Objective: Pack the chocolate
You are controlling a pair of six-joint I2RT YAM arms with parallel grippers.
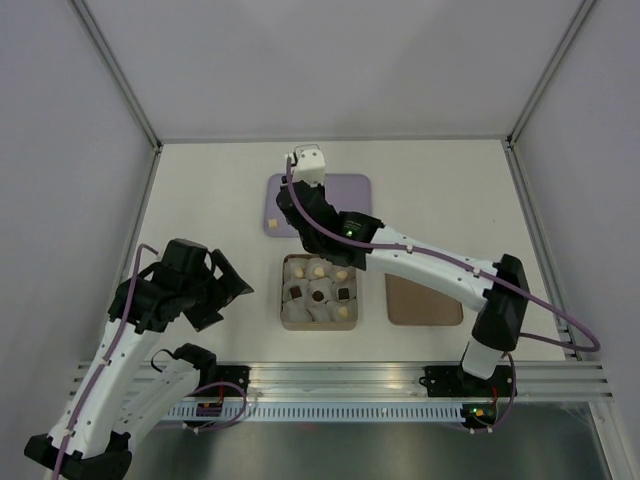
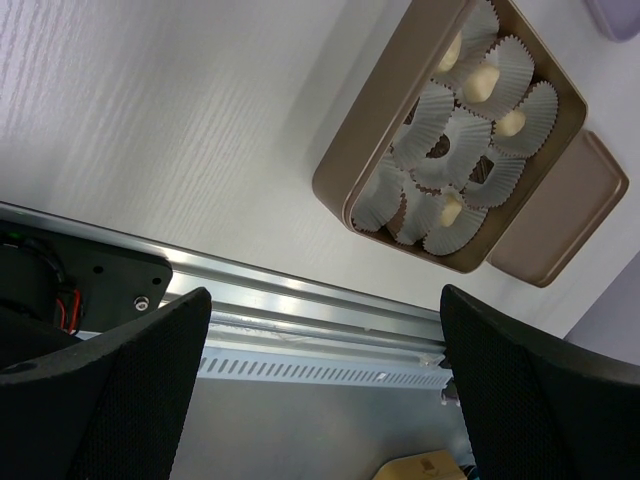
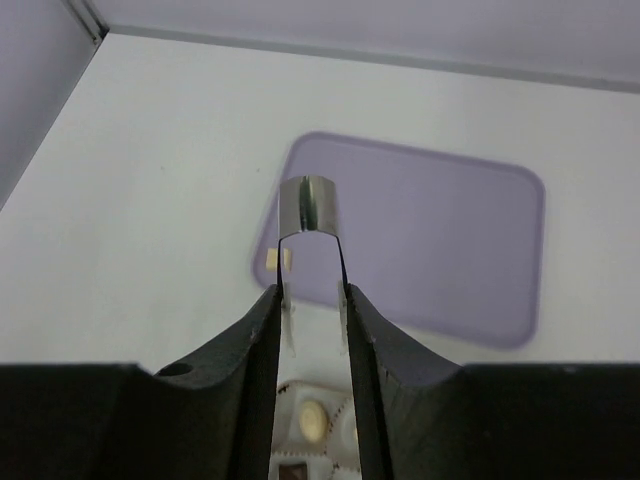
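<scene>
A pale tan chocolate cube (image 1: 271, 222) lies at the left edge of the purple mat (image 1: 345, 190); it also shows in the right wrist view (image 3: 272, 259). The tan box (image 1: 285, 300) holds white paper cups with pale pieces (image 1: 319, 270) and dark pieces (image 1: 343, 294). My right gripper (image 1: 300, 190) hovers over the mat's near left part, shut on thin metal tongs (image 3: 308, 205) whose far end points toward the back wall. My left gripper (image 1: 225, 290) is open and empty, left of the box. The box also shows in the left wrist view (image 2: 340, 170).
The flat brown lid (image 1: 424, 300) lies right of the box, also in the left wrist view (image 2: 560, 230). A metal rail (image 1: 340, 378) runs along the table's near edge. Pale walls close in the left, back and right sides.
</scene>
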